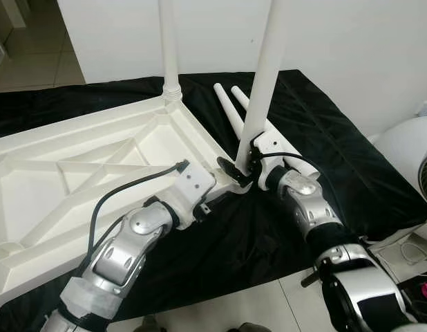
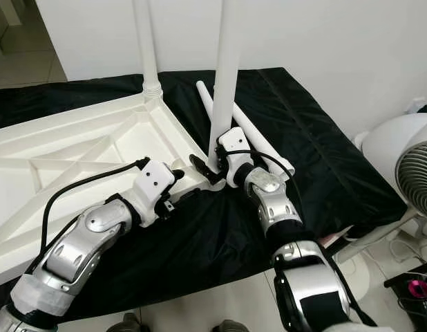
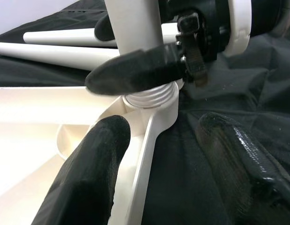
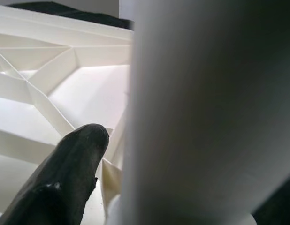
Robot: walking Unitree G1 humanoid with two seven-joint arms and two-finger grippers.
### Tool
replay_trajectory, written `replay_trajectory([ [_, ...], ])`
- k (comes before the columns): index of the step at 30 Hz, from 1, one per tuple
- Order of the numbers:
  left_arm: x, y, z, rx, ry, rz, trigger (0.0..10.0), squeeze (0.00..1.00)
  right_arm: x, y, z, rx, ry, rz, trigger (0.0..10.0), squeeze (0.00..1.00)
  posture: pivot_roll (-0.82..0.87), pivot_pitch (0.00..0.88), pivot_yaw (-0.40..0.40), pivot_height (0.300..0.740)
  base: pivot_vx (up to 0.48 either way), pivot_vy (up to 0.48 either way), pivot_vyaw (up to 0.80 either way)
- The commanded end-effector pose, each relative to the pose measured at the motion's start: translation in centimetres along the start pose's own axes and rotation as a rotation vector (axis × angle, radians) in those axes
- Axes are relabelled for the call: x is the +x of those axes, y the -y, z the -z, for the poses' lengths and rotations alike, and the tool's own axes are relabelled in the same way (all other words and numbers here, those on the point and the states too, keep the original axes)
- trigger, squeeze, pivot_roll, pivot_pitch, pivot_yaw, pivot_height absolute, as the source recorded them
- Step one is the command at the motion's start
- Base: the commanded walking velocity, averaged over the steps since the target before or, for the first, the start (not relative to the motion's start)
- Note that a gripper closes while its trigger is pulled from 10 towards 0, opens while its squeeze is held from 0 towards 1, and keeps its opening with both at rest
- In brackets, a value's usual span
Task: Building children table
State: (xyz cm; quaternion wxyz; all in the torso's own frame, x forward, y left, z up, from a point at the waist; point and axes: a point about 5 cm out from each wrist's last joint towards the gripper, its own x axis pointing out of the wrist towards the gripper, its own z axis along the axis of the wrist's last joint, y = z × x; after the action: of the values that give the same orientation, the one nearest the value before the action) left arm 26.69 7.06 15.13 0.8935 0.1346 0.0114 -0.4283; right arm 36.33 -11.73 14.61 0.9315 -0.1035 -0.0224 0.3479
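The white tabletop (image 1: 75, 173) lies upside down on a black cloth (image 1: 324, 138) spread over a table, its ribbed underside facing up. One leg (image 1: 167, 41) already stands upright in the far corner socket. At the near corner, my right gripper (image 1: 235, 171) is open around the base of a second leg (image 1: 263, 76), which stands upright where its threaded end meets the corner socket (image 3: 152, 101); in my right wrist view that leg fills most of the frame with one black finger (image 4: 65, 173) beside it. My left gripper (image 3: 168, 154) sits just short of the same corner, its fingers spread apart, one over the tabletop's rim and the other over the cloth, gripping nothing. Two spare legs (image 1: 231, 107) lie side by side on the cloth just behind the corner I am working on. A white fan (image 2: 414, 180) stands off to my right beside the cloth.
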Motion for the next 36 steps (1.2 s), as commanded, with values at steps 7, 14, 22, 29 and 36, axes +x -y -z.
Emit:
replay_trajectory([
  [7,-0.5,0.0,0.2,0.004,0.001,0.015,10.0,0.00,0.0,0.5,0.7,0.007,-0.031,-0.043,0.0,0.00,0.01,0.000,-0.031,0.740,0.000,0.000,0.00],
  [14,-0.5,0.1,0.4,0.012,-0.006,0.016,10.0,0.00,-0.2,0.3,1.2,0.045,-0.023,-0.046,0.0,0.00,0.00,0.000,-0.027,0.740,0.000,0.000,0.00],
  [22,-0.4,0.2,0.3,0.014,-0.005,0.020,10.0,0.00,0.2,0.0,1.8,0.146,-0.026,0.052,10.0,0.00,0.00,0.000,-0.025,0.740,0.000,0.000,0.00],
  [29,-0.3,0.3,0.2,0.014,-0.003,0.024,10.0,0.00,0.8,-0.6,1.6,0.182,-0.006,0.159,10.0,0.00,0.00,0.000,-0.033,0.740,0.000,0.000,0.00],
  [36,-0.4,0.4,0.3,0.013,-0.004,0.027,10.0,0.00,0.8,-1.2,1.8,0.239,0.011,0.345,10.0,0.00,0.00,0.000,-0.039,0.740,0.000,0.000,0.00],
])
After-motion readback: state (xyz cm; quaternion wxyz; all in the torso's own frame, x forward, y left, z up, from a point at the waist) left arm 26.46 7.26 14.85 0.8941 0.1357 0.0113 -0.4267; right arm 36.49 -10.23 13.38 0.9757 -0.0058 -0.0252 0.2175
